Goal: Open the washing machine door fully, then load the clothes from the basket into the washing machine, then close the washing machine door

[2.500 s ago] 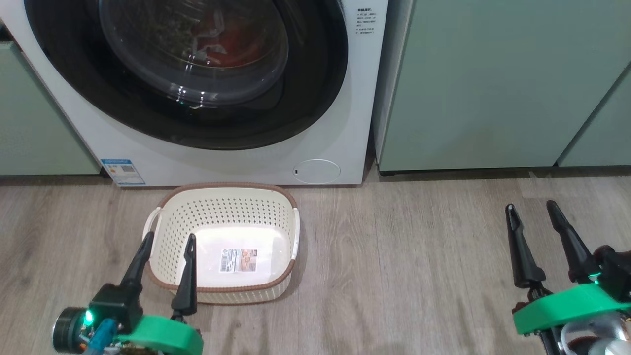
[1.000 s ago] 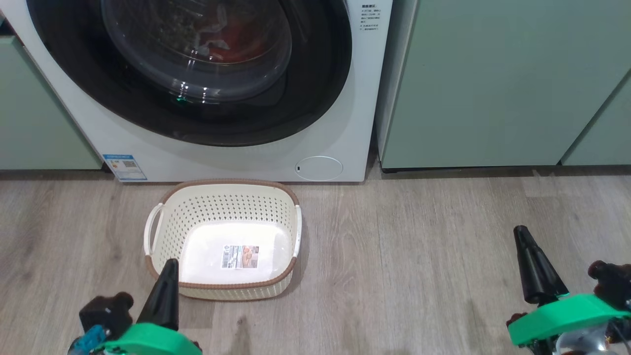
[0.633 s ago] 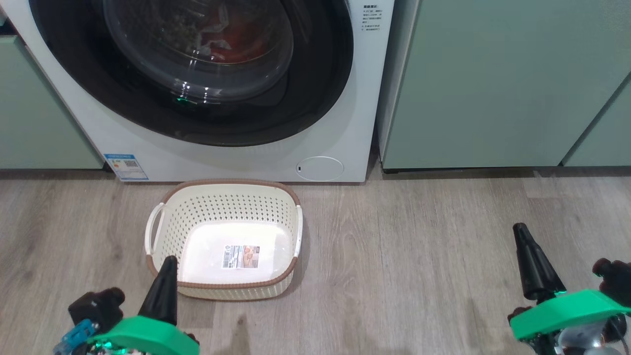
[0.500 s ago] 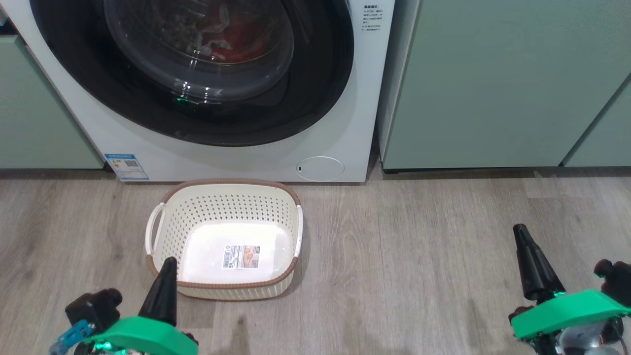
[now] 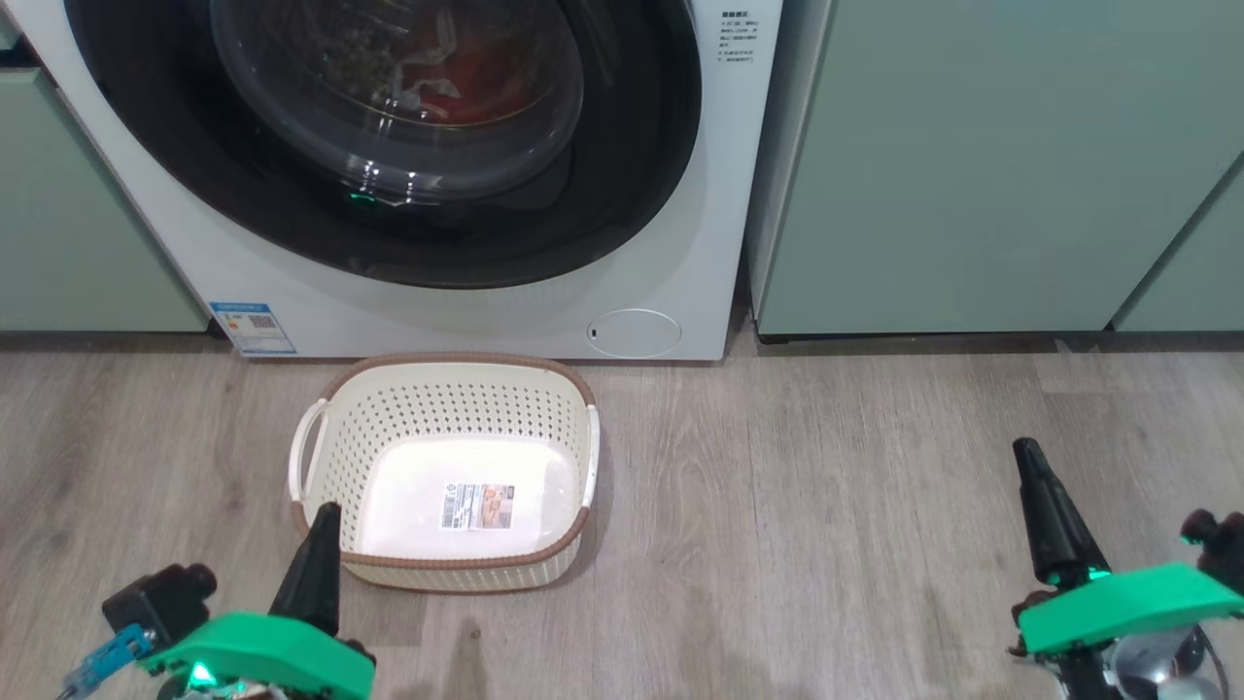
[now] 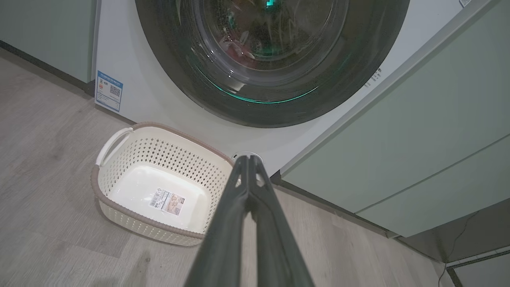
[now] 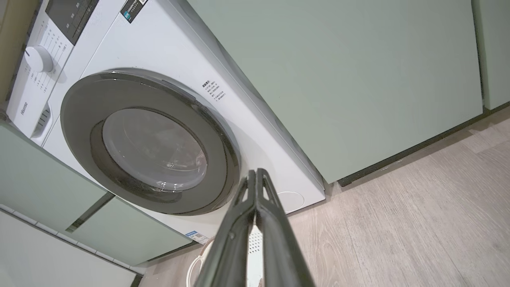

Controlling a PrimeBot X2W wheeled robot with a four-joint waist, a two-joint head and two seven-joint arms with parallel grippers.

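Note:
The washing machine (image 5: 695, 243) stands straight ahead with its door (image 5: 593, 214) shut flat against the front. Red clothes (image 5: 476, 78) show dimly through the door's glass bowl. On the floor before it sits the cream basket (image 5: 447, 408), holding nothing but the label sticker on its floor. My left gripper (image 5: 325, 515) is shut and empty, with its tip over the basket's near left corner. My right gripper (image 5: 1024, 452) is shut and empty over bare floor far to the right. In the wrist views the left gripper (image 6: 248, 160) and the right gripper (image 7: 257, 173) have their fingers pressed together.
Pale green cabinets (image 5: 972, 165) flank the washer on the right and on the left (image 5: 68, 224). A small round flap (image 5: 634, 333) and a blue label (image 5: 240, 328) mark the washer's lower front. Grey wood floor (image 5: 826, 506) lies open between basket and right gripper.
Both grippers, open 2.5 s ago, now stand shut and lower in the head view. Over the last second the left arm has shifted a little to the left and the camera drifted slightly.

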